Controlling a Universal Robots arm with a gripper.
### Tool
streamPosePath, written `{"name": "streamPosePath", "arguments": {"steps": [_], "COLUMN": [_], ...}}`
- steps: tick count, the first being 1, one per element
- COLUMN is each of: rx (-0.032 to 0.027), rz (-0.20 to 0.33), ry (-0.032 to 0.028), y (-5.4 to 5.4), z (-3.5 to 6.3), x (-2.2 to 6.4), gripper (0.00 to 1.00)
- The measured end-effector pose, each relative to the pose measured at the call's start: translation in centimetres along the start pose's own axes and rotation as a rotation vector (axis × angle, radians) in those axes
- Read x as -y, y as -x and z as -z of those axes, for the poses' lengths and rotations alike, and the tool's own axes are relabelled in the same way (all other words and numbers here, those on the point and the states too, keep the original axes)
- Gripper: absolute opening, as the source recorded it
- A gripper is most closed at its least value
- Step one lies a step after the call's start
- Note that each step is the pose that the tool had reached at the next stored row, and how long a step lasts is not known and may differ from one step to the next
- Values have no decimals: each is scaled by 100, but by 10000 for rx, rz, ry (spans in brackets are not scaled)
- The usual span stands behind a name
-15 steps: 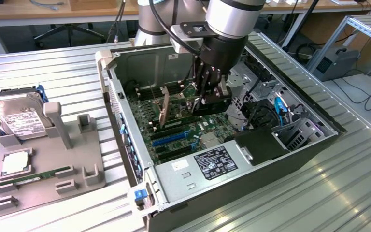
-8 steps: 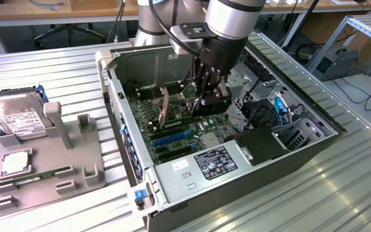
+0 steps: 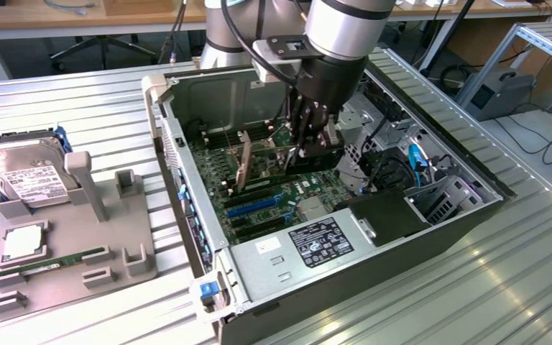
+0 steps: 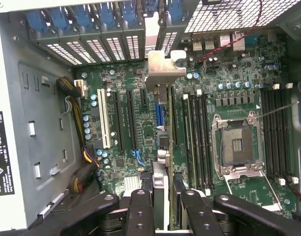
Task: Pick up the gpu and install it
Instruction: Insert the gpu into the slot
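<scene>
The gripper (image 4: 163, 209) pinches the gpu (image 4: 161, 177) upright by its upper edge inside the case (image 3: 256, 267). Its bracket (image 4: 163, 71) points toward the rear slots on the exterior view's left, probably to line up over a motherboard (image 4: 135, 132) slot.

Exterior camera's up high and set well back, looking down at a slant across the counter (image 3: 65, 100) into the open computer case (image 3: 401, 273), far enough off to catch my arm (image 3: 348, 29). Wrist camera rides right behind my jaws, staring straight down at the motherboard (image 4: 140, 123) from close in. Both views share that motherboard and the gpu (image 4: 164, 71) clamped edge-on in my jaws.
</scene>
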State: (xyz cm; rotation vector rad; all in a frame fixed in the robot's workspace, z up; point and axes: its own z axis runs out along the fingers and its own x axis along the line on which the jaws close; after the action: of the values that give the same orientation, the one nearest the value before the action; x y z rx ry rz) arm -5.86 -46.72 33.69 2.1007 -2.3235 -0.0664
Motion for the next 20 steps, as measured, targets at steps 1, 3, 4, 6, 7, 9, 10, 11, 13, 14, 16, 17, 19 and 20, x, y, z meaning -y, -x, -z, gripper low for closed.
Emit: {"name": "streamPosePath", "arguments": {"steps": [1, 3, 4, 6, 7, 9, 10, 11, 13, 14, 16, 17, 19, 20], "rx": [0, 0, 0, 1, 0, 0, 0, 0, 1, 1, 0, 0, 0, 1], "rz": [0, 0, 0, 0, 0, 1, 0, 0, 0, 0, 0, 0, 0, 0], "ry": [0, 0, 0, 0, 0, 0, 0, 0, 0, 0, 0, 0, 0, 0], "y": [-1, -3, -5, -8, -9, -11, -13, -14, -17, -18, -26, -27, -28, -29], "z": [-1, -4, -5, -8, -8, -11, -12, -13, -16, -17, -25, -26, -29, -30], "x": [-1, -2, -4, -6, -7, -8, -10, -11, -13, -14, -19, -20, -22, -23], "gripper": [27, 27, 27, 27, 27, 27, 27, 27, 27, 27, 27, 27, 27, 27]}}
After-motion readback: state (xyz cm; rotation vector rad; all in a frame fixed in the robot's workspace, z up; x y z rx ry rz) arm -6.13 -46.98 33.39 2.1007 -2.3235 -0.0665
